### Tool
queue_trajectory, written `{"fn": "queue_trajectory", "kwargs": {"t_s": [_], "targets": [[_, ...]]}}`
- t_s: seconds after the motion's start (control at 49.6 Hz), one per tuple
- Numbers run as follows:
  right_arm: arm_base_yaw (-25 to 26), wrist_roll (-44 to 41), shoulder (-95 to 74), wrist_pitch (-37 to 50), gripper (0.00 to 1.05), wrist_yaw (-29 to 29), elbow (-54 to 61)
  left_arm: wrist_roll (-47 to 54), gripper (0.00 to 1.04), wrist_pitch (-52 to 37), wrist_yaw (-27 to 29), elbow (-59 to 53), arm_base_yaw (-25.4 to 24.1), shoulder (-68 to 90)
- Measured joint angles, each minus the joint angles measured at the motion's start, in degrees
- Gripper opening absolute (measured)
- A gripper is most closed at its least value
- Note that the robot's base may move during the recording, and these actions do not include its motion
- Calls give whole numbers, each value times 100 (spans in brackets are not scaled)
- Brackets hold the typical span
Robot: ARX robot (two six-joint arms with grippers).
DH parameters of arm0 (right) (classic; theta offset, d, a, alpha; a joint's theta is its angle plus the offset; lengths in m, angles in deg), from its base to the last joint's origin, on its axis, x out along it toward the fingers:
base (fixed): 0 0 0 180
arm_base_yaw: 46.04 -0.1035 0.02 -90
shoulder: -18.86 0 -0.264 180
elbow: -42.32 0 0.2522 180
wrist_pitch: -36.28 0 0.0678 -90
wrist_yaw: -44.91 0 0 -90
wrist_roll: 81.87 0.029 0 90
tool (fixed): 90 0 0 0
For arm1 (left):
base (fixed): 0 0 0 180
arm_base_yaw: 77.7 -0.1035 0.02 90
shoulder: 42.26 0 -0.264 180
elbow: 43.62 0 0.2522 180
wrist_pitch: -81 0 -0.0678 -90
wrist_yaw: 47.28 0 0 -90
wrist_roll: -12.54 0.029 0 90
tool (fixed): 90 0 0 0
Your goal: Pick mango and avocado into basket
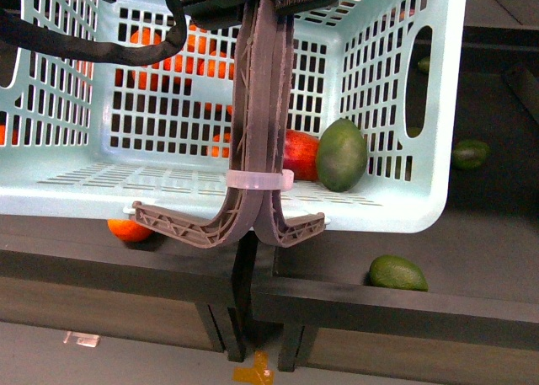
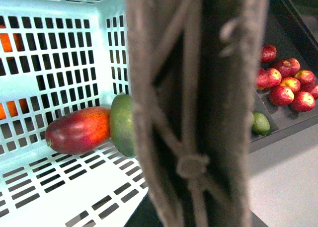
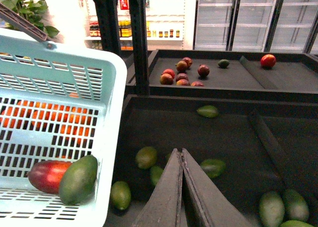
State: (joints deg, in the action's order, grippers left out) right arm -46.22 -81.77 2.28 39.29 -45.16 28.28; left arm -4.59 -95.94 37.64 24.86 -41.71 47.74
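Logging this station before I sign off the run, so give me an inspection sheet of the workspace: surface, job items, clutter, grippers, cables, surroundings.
Surface: dark produce bins with raised edges.
Job's things: the mango and the avocado lie touching each other inside the basket.
Clutter: loose green fruit in the bin beside the basket; oranges behind and under it; red apples in a further bin.
Grippers: the right gripper is shut and holds nothing; the left gripper is in view in front of the basket.
Cables: a black sleeved hose crosses in front of the basket.
Surroundings: shelving and glass-door coolers in the background.
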Motion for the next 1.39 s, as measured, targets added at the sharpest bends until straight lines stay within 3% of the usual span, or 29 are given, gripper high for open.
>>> {"fn": "queue_trajectory", "kwargs": {"t_s": [0.464,0.565,0.887,1.291,1.391], "targets": [[7,0,647,-643,2,2,0,0,5,0,0,0,0,0],[7,-7,1453,-1611,2,17,-4,0,5,0,4,0,0,0],[7,-17,1628,-1663,3,17,-4,0,5,0,7,0,0,0],[4,-15,1631,-1679,87,-2,-4,2,5,0,-35,0,2,0],[9,-11,1633,-1676,99,2,-4,4,5,0,-72,0,7,0]]}}
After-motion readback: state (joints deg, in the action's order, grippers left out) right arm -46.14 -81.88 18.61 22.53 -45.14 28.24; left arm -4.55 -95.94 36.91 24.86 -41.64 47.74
